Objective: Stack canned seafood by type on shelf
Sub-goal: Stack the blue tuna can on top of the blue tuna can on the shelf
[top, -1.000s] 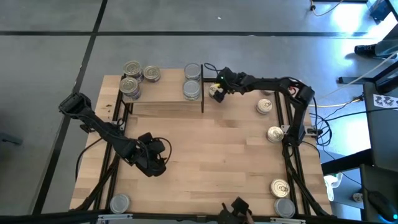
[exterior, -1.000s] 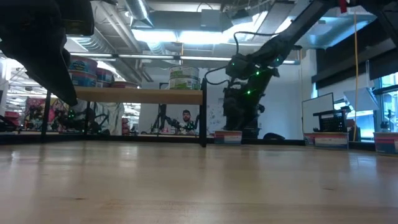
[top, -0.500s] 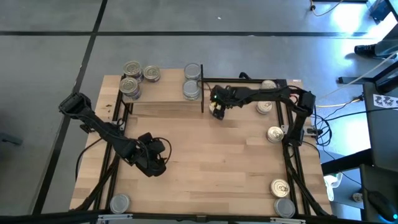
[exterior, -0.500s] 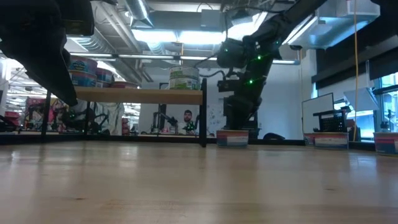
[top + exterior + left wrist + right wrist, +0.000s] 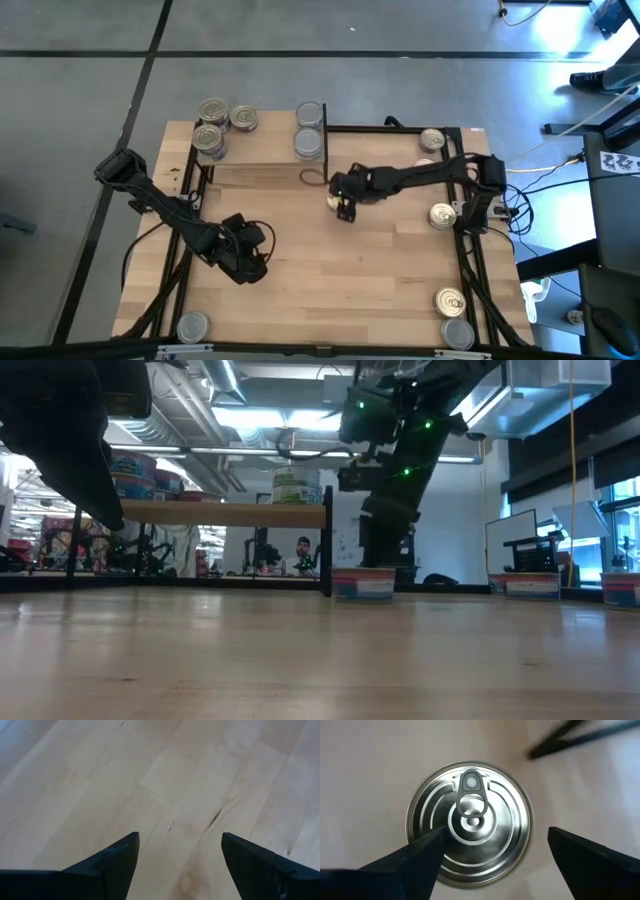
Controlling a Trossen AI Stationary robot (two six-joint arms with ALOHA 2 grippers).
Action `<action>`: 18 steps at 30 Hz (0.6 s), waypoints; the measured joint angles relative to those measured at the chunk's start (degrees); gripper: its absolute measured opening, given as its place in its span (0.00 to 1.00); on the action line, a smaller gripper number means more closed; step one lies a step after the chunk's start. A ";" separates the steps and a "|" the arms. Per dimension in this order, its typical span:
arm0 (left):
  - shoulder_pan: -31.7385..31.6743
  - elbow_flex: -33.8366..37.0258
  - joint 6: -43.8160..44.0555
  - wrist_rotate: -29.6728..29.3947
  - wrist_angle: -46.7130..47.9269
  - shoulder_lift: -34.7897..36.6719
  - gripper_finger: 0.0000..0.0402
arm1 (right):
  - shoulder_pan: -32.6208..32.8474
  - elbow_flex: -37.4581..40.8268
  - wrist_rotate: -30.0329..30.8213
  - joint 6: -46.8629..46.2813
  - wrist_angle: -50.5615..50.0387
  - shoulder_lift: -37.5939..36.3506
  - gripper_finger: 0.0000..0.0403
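Observation:
My right gripper (image 5: pixel 343 202) hangs open over a pull-tab tin (image 5: pixel 470 822) that stands upright on the tabletop, a little nearer than the shelf's right post. In the low view this tin (image 5: pixel 363 584) rests on its base under the gripper. The shelf (image 5: pixel 262 163) carries tins in a cluster at its left end (image 5: pixel 211 140) and a stack at its right end (image 5: pixel 309 145). My left gripper (image 5: pixel 245 262) waits open above bare wood (image 5: pixel 180 795) toward the near left. My right gripper comes at the tin from above, pointing down. One finger (image 5: pixel 417 857) overlaps the lid's rim (image 5: pixel 420 827), and the other finger (image 5: pixel 592 862) stands clear of the tin. I cannot tell whether the near finger touches it.
Loose tins sit along the right side (image 5: pixel 432 139), (image 5: pixel 443 214), (image 5: pixel 450 300), one at the near right corner (image 5: pixel 458 333) and one at the near left corner (image 5: pixel 192 326). Black frame rails run along the table's edges. A person (image 5: pixel 300 550) shows far behind the table.
My right gripper has moved from beside the shelf's right post toward the table's near edge and slightly left. The pull-tab tin has gone with it, staying low at the tabletop, and now stands nearer the table's middle.

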State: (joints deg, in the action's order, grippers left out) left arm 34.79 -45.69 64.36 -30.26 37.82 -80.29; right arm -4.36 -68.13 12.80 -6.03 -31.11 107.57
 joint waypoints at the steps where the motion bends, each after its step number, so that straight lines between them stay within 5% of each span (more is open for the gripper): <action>1: 0.00 0.00 0.13 0.00 0.00 0.00 0.69 | 1.10 0.04 -0.43 -0.14 0.72 0.04 0.87; 10: 0.00 0.00 0.00 -0.01 -1.03 0.00 0.69 | 9.81 0.27 -2.28 -2.45 12.54 0.42 0.87; 18: -0.17 0.36 -3.50 -3.99 -6.36 0.00 0.69 | 11.32 0.29 -6.11 -2.55 21.56 2.69 0.87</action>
State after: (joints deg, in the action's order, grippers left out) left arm 34.62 -45.33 60.87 -34.25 31.46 -80.29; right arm 6.96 -67.84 6.69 -8.58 -9.55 110.26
